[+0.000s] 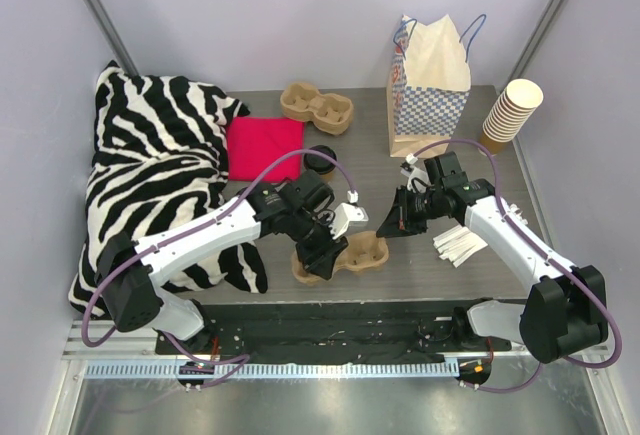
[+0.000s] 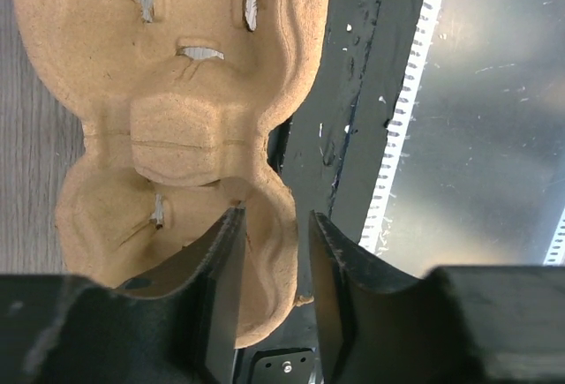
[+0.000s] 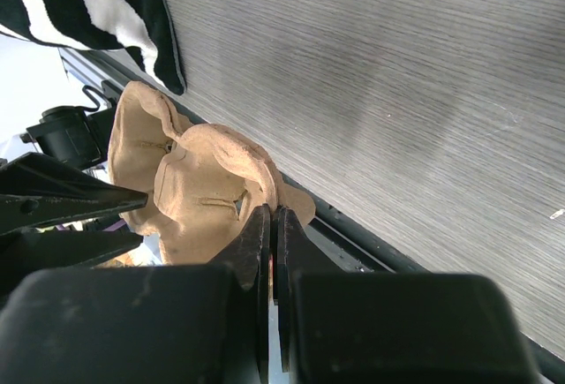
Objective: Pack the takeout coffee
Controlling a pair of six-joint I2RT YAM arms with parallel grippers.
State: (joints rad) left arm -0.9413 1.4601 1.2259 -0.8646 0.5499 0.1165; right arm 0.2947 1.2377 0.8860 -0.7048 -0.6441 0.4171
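Two claws on the cup carrier, coffee farther back

The left claw is narrowly parted astride the carrier's rim, and the right claw is pinched on its other end. The takeout coffee stands on the surface beside the red cloth.

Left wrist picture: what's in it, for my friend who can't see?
The left hand is open, its two black fingers on either side of the rim of a tan cup tray. The tray is held up above a grey table, by its black edge.
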